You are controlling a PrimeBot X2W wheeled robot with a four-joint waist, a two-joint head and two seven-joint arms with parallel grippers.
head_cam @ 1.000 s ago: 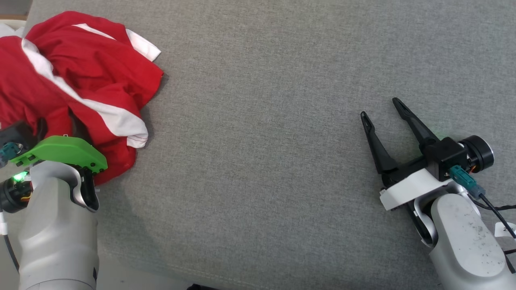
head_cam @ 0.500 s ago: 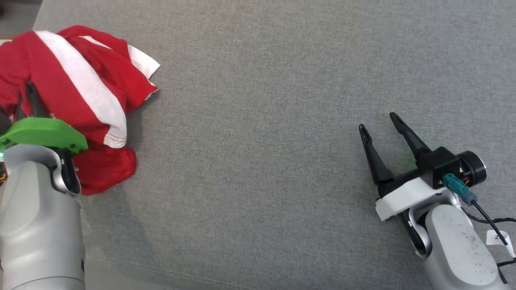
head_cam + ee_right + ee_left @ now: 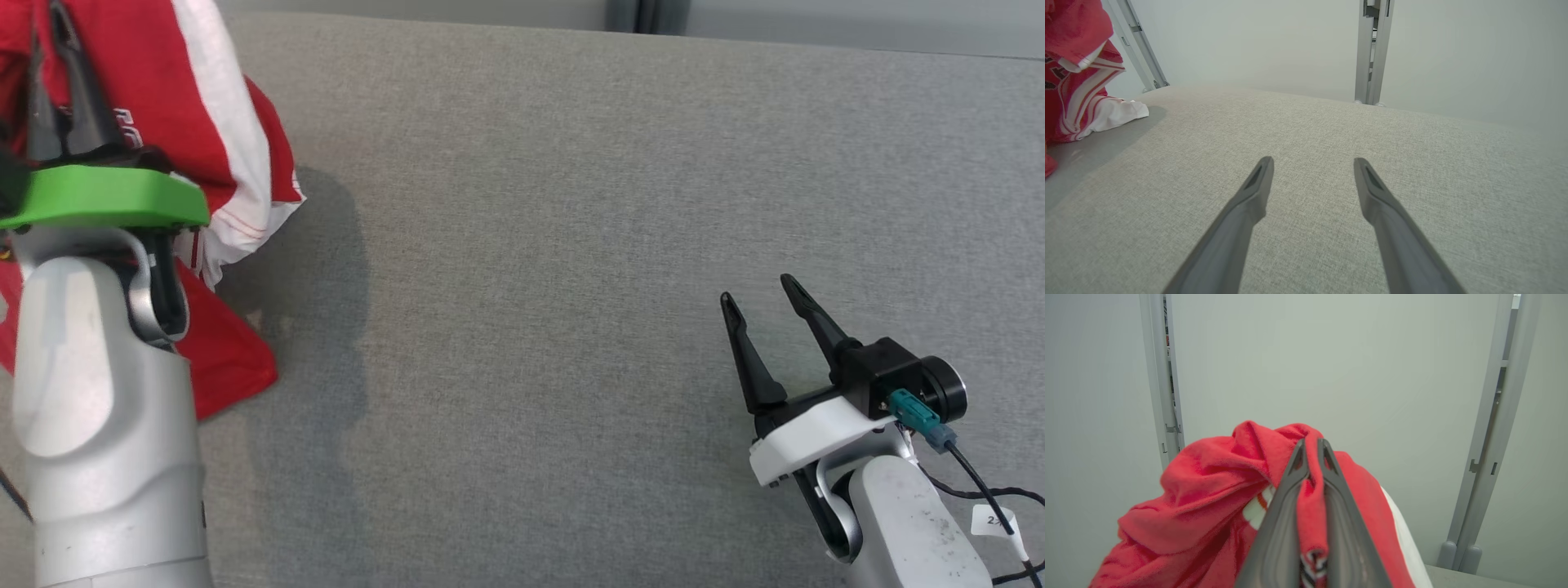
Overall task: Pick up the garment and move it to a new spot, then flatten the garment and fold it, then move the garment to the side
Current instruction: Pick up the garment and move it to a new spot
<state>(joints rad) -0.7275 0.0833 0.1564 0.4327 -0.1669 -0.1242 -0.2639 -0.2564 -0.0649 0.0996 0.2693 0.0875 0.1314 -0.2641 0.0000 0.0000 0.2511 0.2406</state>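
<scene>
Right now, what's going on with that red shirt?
The left gripper is shut on a fold of the red and white garment, holding most of it up off the grey fabric surface, with its lower end touching there. The right gripper sits open and empty over the surface's right side. Flattening and folding are not yet done.

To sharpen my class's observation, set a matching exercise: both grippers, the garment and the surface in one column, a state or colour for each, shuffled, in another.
1 left gripper
2 right gripper
3 garment
4 surface

A open, empty
B red and white
C grey woven fabric
D shut on the garment

Pairs: 1-D, 2-A, 3-B, 4-C
</scene>
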